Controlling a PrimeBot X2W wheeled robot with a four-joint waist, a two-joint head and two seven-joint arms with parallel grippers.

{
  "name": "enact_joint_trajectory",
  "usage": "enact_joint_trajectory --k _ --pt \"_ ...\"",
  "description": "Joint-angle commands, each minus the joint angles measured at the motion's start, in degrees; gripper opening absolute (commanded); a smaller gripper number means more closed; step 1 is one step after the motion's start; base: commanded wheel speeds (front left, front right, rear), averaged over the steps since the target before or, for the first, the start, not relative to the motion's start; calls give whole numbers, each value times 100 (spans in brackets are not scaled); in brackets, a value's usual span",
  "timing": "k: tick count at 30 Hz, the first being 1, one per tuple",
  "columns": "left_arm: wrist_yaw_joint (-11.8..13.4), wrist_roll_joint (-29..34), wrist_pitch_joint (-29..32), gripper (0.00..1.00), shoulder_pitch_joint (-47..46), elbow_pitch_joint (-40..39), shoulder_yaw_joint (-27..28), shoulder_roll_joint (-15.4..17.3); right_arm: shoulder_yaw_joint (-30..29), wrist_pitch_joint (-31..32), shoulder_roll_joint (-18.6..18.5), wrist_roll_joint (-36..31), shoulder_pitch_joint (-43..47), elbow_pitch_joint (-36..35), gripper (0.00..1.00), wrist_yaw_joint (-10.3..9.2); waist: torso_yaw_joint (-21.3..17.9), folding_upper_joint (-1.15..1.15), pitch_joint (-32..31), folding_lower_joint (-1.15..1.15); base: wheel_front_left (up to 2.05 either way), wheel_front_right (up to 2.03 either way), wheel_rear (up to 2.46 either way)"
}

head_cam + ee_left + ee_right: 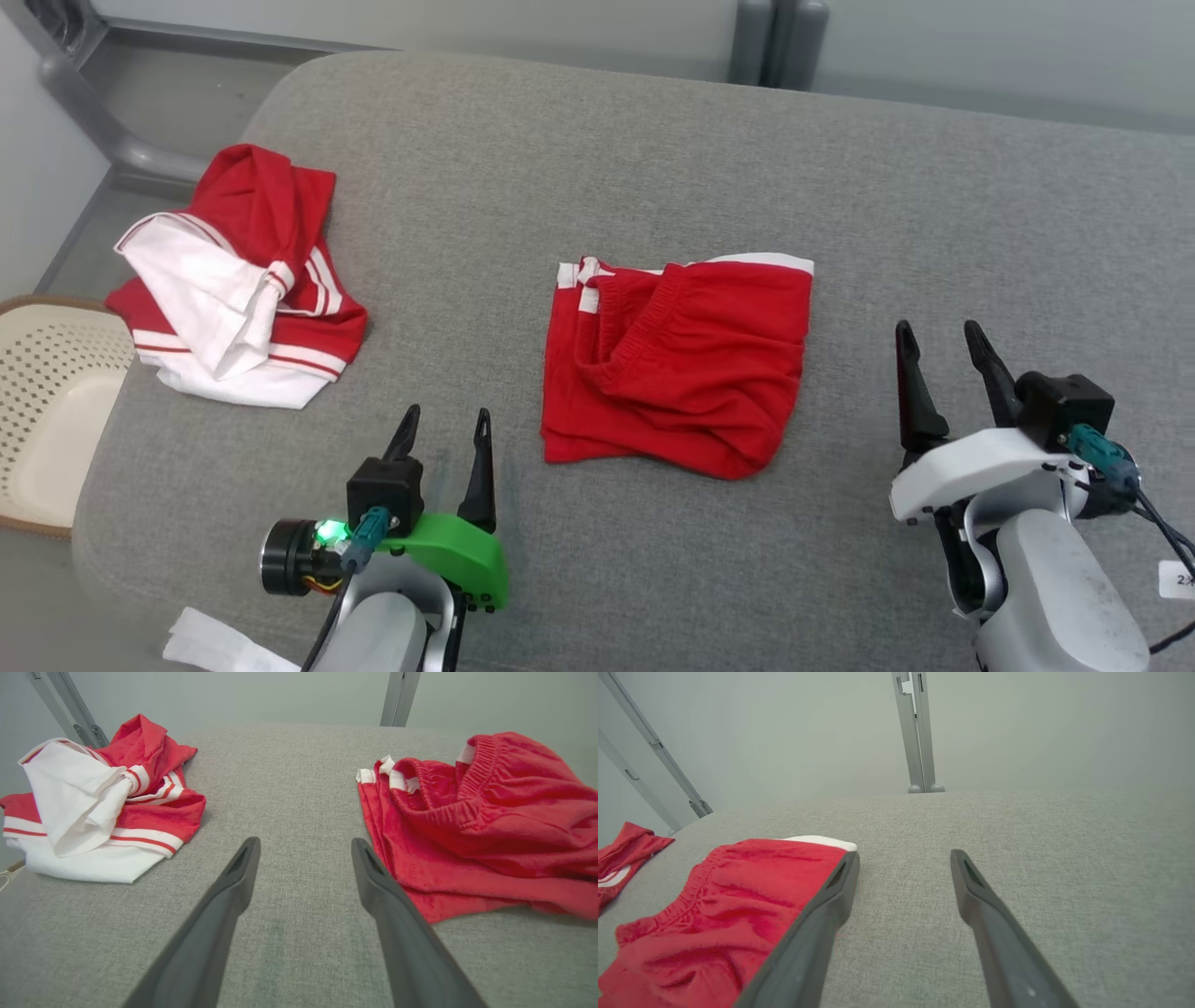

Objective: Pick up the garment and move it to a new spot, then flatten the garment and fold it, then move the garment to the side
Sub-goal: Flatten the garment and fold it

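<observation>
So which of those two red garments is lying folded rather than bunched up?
The red shorts in the middle, with the elastic waistband, lie folded fairly flat. The red-and-white top at the left is a crumpled heap.

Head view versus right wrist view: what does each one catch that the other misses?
Extra in the head view: the open left gripper, a perforated cream basket left of the table, and the whole crumpled red-and-white garment. Extra in the right wrist view: more of the height of the grey rail running up the pale wall behind the table. Shared: the red shorts, the grey table, and the open right gripper beside the shorts, holding nothing.
</observation>
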Motion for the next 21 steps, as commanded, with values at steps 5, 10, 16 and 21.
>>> enact_joint_trajectory --k 5,10,16,21 --pt "-46 228 2 100 226 -114 205 19 -185 -4 -5 -214 377 -175 100 0 -465 0 -233 0 0 0 0" --pt "-67 376 1 100 478 -227 425 20 -207 -4 -5 -259 616 -294 100 0 -702 0 -393 0 0 0 0" --pt "-132 501 1 100 810 -278 684 20 -123 -4 -7 -156 930 -263 100 0 -903 0 -635 0 0 0 0" --pt "-161 591 1 100 1102 -364 893 20 -81 -4 -7 -158 1123 -283 100 0 -1001 0 -792 0 0 0 0"
